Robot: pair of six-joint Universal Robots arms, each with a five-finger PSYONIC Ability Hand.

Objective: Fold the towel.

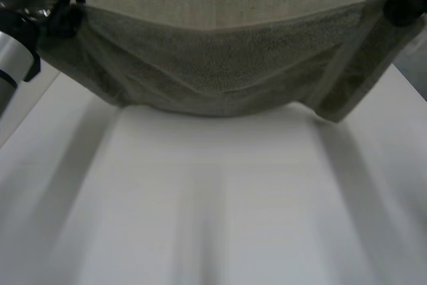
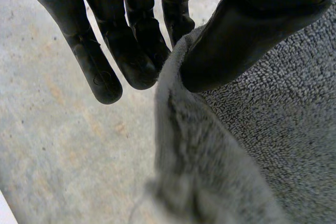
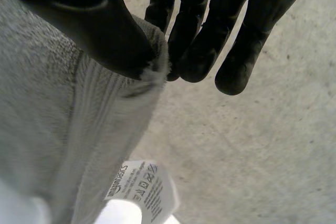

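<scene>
Towel (image 1: 220, 71) is pinched at its corners by left robot hand (image 2: 131, 40) and right robot hand (image 3: 205, 45). Looks soft, saggy and light, so corners are probably best gripped.

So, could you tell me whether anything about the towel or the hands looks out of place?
Nothing stands out. The towel hangs between the left hand and right hand, each pinching a corner. It sags in the middle, and its care label dangles near the right hand.
</scene>
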